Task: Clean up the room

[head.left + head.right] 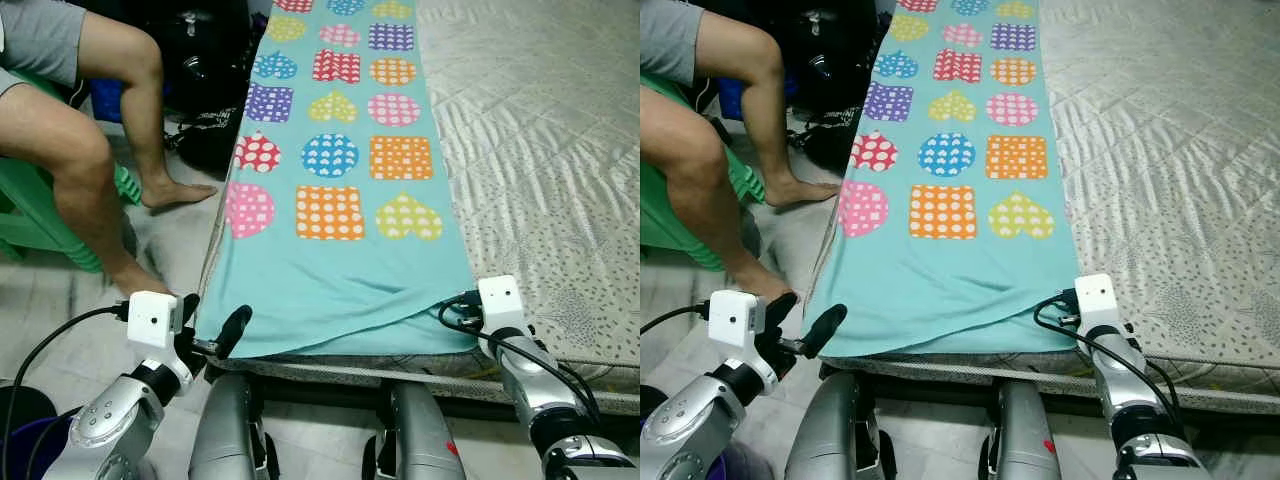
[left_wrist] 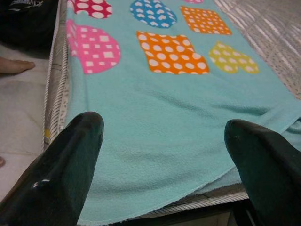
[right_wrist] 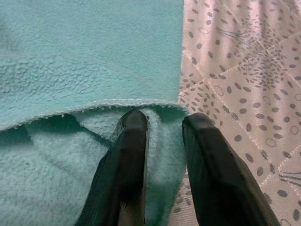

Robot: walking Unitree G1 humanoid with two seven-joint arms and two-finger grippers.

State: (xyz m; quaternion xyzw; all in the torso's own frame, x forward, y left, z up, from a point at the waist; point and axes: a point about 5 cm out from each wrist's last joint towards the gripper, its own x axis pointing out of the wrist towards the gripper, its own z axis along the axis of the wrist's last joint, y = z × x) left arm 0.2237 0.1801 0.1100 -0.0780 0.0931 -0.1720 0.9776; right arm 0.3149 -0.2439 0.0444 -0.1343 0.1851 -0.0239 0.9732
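A teal blanket (image 1: 340, 270) printed with bright dotted hearts, squares and circles lies in a long strip down the left side of a patterned mattress (image 1: 540, 150). Its near edge hangs over the mattress front. My left gripper (image 1: 213, 318) is open at the blanket's near left corner, with its fingers straddling the hem (image 2: 141, 207) without touching it. My right gripper (image 3: 165, 120) is at the near right corner, where the cloth is folded under. Its two fingers are parted over a fold of the teal fabric (image 3: 162, 141).
A person sits on a green chair (image 1: 30, 220) at the left, bare legs (image 1: 90, 150) and feet on the tiled floor beside the bed. Black bags (image 1: 210, 70) lie behind them. A dark bucket (image 1: 20, 440) stands by my left arm.
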